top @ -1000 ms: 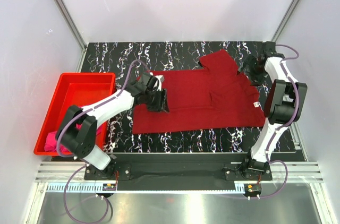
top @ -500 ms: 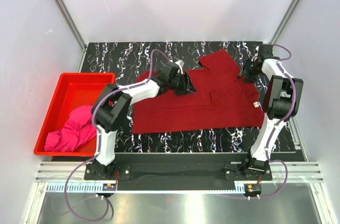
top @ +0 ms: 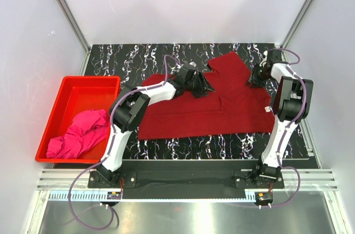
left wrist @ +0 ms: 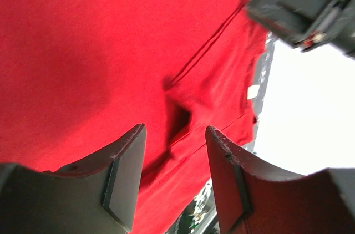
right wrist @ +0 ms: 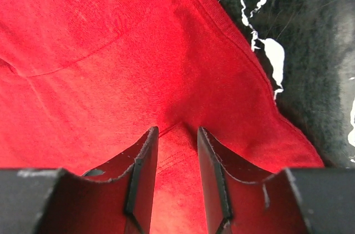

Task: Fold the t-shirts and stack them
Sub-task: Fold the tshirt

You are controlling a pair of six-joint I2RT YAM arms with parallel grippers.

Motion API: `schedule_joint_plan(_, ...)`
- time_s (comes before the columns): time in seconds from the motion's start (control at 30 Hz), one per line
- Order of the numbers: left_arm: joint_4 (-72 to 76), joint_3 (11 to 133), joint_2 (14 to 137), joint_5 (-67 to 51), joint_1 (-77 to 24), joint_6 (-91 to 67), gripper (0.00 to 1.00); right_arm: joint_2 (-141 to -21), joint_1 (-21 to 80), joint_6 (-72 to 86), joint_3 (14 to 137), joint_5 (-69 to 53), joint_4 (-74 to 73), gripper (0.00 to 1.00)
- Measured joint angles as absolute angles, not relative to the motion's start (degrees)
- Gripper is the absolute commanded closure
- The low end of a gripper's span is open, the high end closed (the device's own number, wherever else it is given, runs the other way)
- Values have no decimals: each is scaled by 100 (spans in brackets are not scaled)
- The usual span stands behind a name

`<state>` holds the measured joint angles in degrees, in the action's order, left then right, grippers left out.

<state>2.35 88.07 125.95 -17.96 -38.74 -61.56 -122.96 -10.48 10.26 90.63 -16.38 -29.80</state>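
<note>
The dark crimson t-shirt (top: 222, 106) lies spread on the black marbled table (top: 127, 59), with its white label (top: 268, 110) at the right edge. My left gripper (top: 204, 87) is open just over the shirt's upper middle, below the far sleeve; in the left wrist view (left wrist: 175, 128) red cloth (left wrist: 111, 51) and the label (left wrist: 252, 91) show past the jaws. My right gripper (top: 254, 77) is at the shirt's upper right. In the right wrist view (right wrist: 177, 130) its narrow jaws stand open just above the red cloth (right wrist: 138, 40). The magenta t-shirt (top: 80, 134) lies crumpled in the bin.
A rigid red plastic bin (top: 91, 79) stands at the table's left edge. White walls with metal posts close in the back and sides. Bare marbled table (right wrist: 310, 51) shows beside the shirt's hem on the right.
My left arm has swung right from the shirt's left edge to its upper middle, uncovering the magenta shirt in the bin. My right gripper has edged left onto the crimson shirt.
</note>
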Motion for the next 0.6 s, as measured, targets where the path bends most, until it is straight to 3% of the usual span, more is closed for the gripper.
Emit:
schedule_joint_plan(0.3,130,9354,12943,-1767,-3946,-6418,47,-12394,-1044,1004,9096,-1719,-2980,85)
schedule_joint_plan(0.6,-250,9690,13233,-1682,-4042,-6501,48,-12416,-1037,1013,9124,-1658,-2985,80)
